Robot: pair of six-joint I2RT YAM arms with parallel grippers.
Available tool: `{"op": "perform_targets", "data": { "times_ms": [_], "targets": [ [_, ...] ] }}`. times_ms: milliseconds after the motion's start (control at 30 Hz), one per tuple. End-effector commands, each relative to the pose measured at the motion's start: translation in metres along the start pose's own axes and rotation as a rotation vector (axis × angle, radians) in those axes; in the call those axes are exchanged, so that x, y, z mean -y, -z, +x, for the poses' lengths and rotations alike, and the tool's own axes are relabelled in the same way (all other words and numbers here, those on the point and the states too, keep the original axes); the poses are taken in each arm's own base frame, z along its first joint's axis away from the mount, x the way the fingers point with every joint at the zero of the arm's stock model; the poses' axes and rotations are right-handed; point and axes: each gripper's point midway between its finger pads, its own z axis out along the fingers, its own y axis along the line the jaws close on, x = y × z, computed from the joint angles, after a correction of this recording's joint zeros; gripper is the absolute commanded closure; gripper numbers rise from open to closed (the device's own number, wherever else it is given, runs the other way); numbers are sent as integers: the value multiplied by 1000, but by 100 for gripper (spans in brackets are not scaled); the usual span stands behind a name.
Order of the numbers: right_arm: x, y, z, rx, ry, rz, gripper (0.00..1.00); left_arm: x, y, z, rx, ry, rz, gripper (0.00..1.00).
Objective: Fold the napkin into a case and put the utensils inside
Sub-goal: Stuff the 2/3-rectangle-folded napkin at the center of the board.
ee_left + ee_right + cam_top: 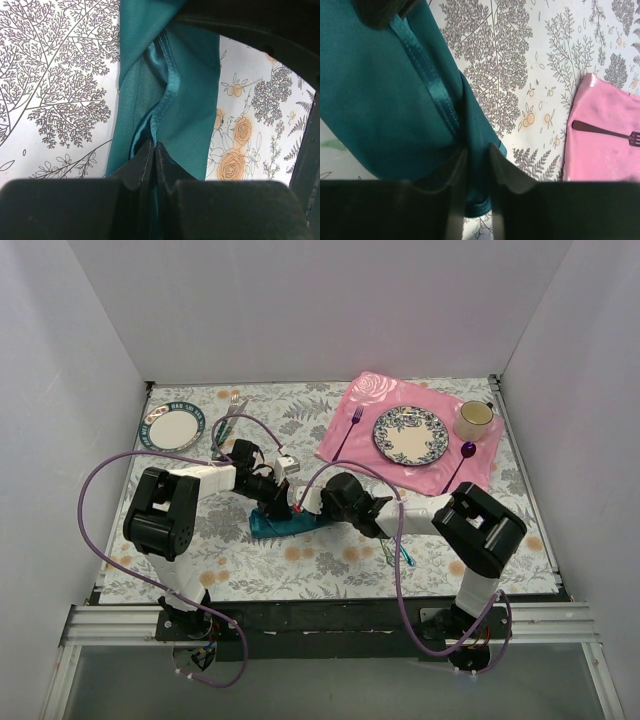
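Note:
The teal napkin (283, 526) lies folded into a narrow strip in the middle of the table. My left gripper (271, 500) reaches down onto its left part. In the left wrist view the left gripper (155, 146) is shut on a satin-hemmed fold of the napkin (190, 90). My right gripper (306, 508) meets the strip from the right. Its jaws (477, 147) are shut on a raised fold of the napkin (370, 90). The utensils (398, 553) lie on the table by the right arm, near the front edge.
A pink placemat (365, 400) at the back right holds a patterned plate (410, 435), a cup (474, 418), a purple fork (349, 430) and a purple spoon (462, 458). At the back left stand a white plate (172, 427) and green-handled cutlery (228, 420).

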Motion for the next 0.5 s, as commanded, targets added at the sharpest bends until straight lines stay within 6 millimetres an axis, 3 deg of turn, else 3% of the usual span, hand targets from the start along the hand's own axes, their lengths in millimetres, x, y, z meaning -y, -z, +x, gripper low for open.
{"op": "perform_targets", "data": {
  "times_ms": [0, 100, 267, 467],
  "targets": [
    [6, 2, 15, -57, 41, 68, 82, -19, 0, 46, -153, 51, -90, 100],
    [9, 2, 21, -82, 60, 100, 98, -20, 0, 46, -155, 53, -89, 100],
    [19, 7, 23, -94, 71, 178, 99, -22, 0, 48, -162, 53, -95, 100],
    [39, 19, 6, -57, 124, 325, 99, -26, 1, 48, -165, 77, -96, 100]
  ]
}}
